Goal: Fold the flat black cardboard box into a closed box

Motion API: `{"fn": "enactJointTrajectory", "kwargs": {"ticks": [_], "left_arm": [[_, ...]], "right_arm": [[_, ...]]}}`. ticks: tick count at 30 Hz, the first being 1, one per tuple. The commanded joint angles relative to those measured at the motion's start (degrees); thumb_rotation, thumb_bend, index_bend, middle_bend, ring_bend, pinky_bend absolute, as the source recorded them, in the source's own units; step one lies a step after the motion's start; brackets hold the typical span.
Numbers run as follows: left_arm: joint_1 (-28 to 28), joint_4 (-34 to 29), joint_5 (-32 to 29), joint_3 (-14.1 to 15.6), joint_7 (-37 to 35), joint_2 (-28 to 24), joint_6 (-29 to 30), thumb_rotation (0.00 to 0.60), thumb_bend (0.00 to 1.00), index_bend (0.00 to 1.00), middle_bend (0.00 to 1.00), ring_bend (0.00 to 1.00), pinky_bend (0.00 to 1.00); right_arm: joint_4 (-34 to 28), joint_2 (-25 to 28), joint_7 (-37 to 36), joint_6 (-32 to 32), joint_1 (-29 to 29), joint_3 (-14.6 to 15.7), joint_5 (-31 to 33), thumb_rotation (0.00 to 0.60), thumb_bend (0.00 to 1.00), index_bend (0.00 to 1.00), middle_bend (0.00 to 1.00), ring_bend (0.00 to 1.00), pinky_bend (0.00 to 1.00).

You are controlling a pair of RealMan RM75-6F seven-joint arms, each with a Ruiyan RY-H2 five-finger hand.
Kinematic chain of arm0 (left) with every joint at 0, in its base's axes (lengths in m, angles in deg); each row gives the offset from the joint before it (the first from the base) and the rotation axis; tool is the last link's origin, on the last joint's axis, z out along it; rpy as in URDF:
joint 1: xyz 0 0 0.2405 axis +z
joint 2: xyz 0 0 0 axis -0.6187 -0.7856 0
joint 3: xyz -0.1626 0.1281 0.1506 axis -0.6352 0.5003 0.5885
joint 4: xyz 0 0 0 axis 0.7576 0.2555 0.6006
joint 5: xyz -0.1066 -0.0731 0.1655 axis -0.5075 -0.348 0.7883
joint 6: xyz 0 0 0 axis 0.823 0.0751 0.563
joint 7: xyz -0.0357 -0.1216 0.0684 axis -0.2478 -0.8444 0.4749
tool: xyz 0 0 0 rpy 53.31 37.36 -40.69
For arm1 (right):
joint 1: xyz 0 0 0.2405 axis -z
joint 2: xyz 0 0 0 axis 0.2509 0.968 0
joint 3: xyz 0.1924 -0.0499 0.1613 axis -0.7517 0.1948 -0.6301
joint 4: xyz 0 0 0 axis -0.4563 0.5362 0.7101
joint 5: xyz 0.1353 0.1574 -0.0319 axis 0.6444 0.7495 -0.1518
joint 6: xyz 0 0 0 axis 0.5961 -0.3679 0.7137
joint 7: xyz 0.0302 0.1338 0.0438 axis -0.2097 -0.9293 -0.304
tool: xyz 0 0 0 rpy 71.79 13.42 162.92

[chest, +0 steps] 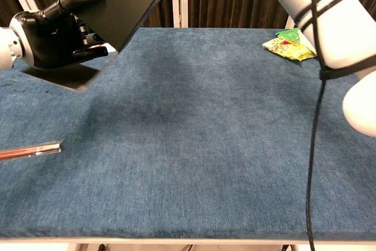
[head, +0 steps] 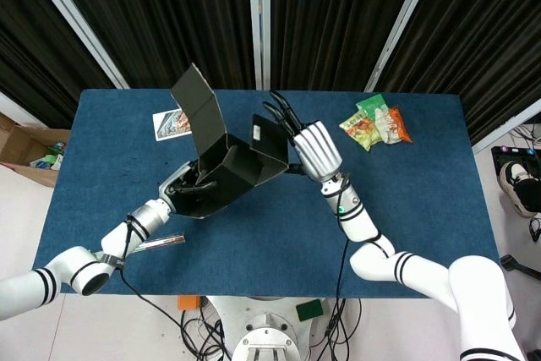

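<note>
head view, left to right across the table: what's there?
wrapped stick at the near left edge → printed card → left hand gripping the black cardboard box → right hand on the box's right flap → snack packets
</note>
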Motion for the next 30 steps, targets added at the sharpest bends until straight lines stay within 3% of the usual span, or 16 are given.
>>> {"fn": "enactJointTrajectory", "kwargs": {"ticks": [1, 15, 30], "left_arm": [[-0.4, 1.1, 1.3, 1.4, 0.8, 0.0, 1.2, 0.600, 0.01, 0.29, 0.33, 0.70, 0.93], [-2.5, 3.8, 1.4, 4.7, 7.5, 0.6, 3.0, 0.600, 0.01, 0.32, 0.33, 0.70, 0.93], [-4.5, 2.0, -4.7, 4.3, 25.6, -0.4, -1.4, 0.600, 0.01, 0.32, 0.33, 0.70, 0.93]], "right_arm": [[-0.7, 0.7, 1.0, 0.0, -0.5, -0.1, -0.7, 0.600, 0.07, 0.00, 0.00, 0.68, 1.00], [-7.1, 4.9, 1.9, -1.3, -0.8, -0.1, -1.7, 0.600, 0.07, 0.00, 0.01, 0.68, 1.00], [-11.5, 8.0, 9.7, -7.6, -2.4, 3.3, -3.7, 0.600, 0.07, 0.00, 0.03, 0.68, 1.00]]}}
